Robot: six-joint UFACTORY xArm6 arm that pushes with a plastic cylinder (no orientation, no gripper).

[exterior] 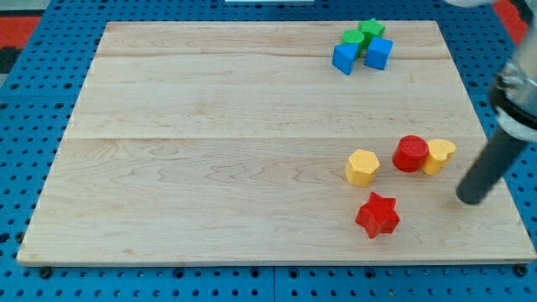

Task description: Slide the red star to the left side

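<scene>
The red star (pixel 377 215) lies on the wooden board (pixel 210 151) near the view's bottom right. My tip (pixel 470 200) is at the board's right side, to the right of the star and slightly above it, apart from it. A yellow hexagon (pixel 362 167) sits just above and left of the star. A red cylinder (pixel 411 153) touches a yellow block (pixel 439 156) above both the star and my tip.
At the view's top right a cluster stands: two green blocks (pixel 362 33) and two blue blocks (pixel 361 55) touching each other. The board rests on a blue perforated table (pixel 25 126).
</scene>
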